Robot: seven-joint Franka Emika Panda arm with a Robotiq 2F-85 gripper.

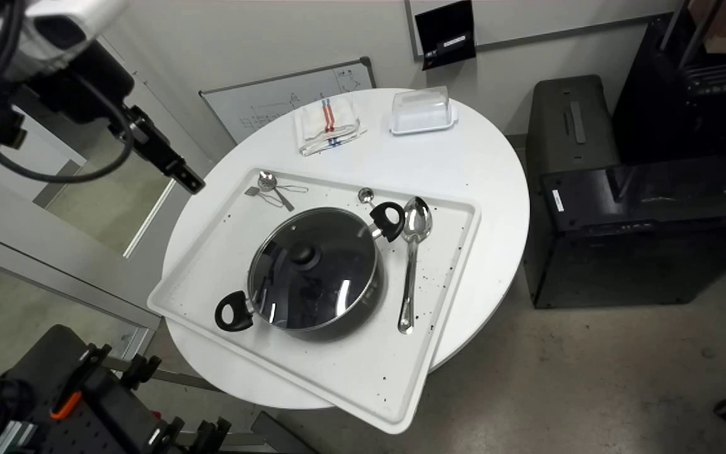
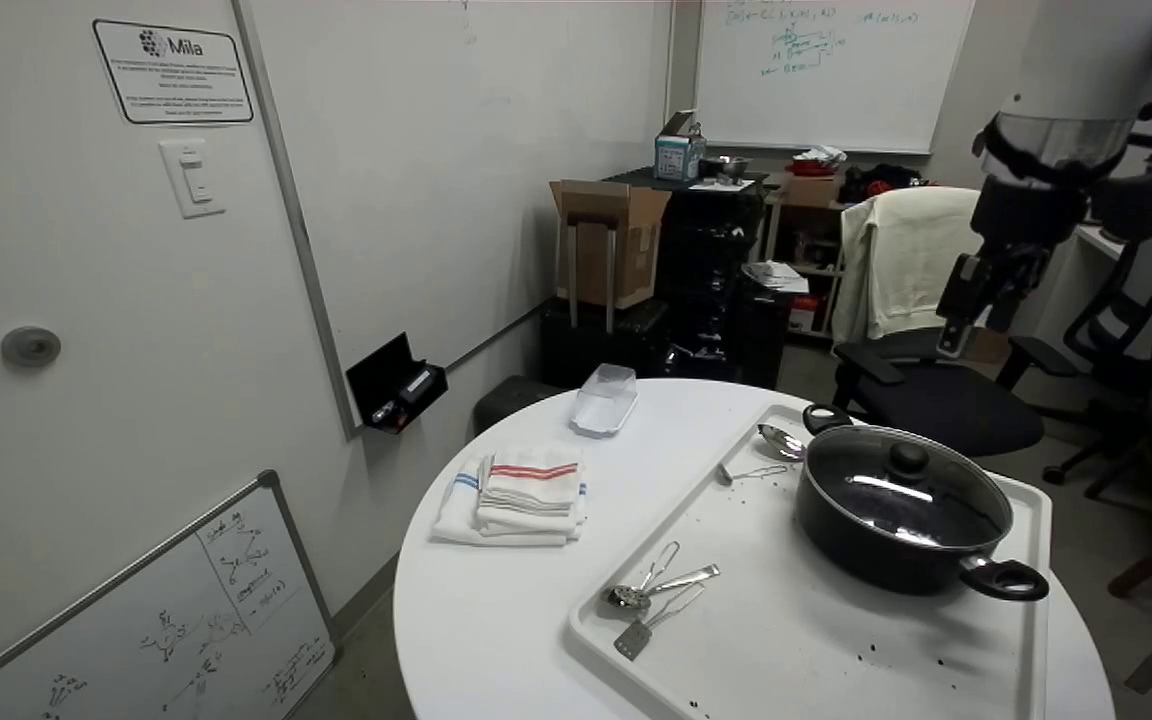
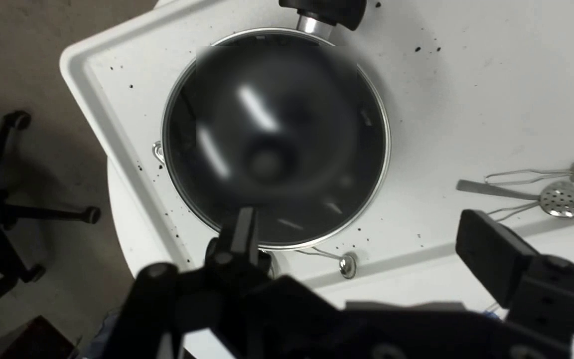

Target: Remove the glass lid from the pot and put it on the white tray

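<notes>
— Worktop point(image 1: 489, 167), round, white. Position?
— Beneath the pot point(image 2: 856, 545).
— White tray point(image 1: 338, 375), rectangular, one.
— Directly under the pot, overhanging the worktop's edge.
— Pot: black, two-handled, upright. Its glass lid point(image 1: 316, 271)?
— Seated on the pot, metal-rimmed, dark-knobbed, see-through.
— Folded cloths point(image 1: 328, 129), striped.
— Well apart from the pot.
— Claw point(image 3: 357, 214), one. Condition?
— Jaws spread wide apart; stands higher than the pot, well clear of it.
— Large spoon point(image 1: 410, 271), metal, one.
— Just beside the pot.
— Small pieces?
— Slotted turner point(image 2: 633, 640), farther from the pot than the large spoon; small ladle point(image 1: 366, 195), near the pot.
</notes>
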